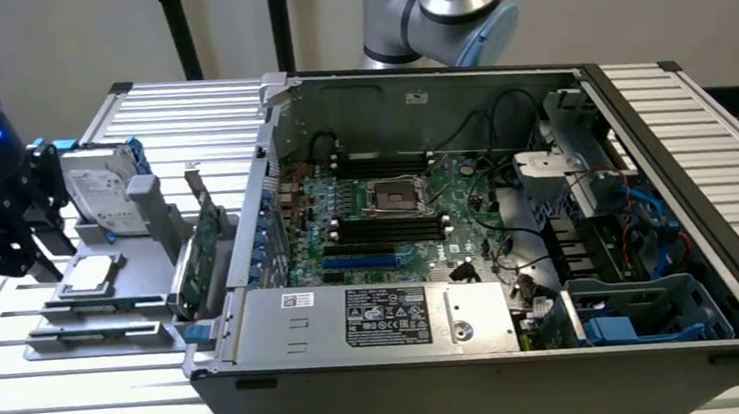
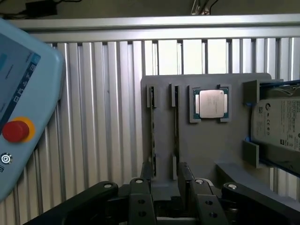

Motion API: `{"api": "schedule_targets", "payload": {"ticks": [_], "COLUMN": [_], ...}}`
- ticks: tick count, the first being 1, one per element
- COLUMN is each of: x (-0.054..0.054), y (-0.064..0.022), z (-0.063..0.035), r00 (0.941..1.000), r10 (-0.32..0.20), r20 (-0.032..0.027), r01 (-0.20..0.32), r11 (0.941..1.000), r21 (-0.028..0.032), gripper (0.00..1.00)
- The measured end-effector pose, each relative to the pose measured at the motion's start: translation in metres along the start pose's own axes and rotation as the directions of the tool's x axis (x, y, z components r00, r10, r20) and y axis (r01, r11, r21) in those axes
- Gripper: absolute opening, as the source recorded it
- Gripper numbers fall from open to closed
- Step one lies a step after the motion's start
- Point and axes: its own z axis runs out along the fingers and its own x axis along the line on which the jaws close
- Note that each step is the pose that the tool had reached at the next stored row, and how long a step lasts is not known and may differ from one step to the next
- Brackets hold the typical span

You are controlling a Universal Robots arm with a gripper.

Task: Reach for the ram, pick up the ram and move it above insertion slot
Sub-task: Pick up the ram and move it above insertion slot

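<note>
Tool (image 2: pixel 167 176) open and empty, poised at the grey holder (image 2: pixel 211 150), where the ram (image 2: pixel 153 131) stands on edge in a slot near the processor (image 2: pixel 211 103); judgement: centre the stick between both fingers, square to its flat faces, before closing.

No words or numbers can be read. The power supply (image 1: pixel 479 314) in the computer case carries a black label (image 1: pixel 386 319) and a small white sticker (image 1: pixel 298 300), both too fine to read. The hard drive (image 2: pixel 258 137) bears a white label (image 2: pixel 283 119) with illegible print and small round marks.
</note>
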Motion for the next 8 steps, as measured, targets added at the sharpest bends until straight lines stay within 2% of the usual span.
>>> {"api": "schedule_targets", "payload": {"ticks": [8], "x": [0.000], "y": [-0.0003], "z": [0.0146], "r00": [1.0000], "r10": [0.000], "r20": [0.0000], "r01": [0.000], "r11": [1.0000], "r21": [0.0000], "gripper": [0.36]}}
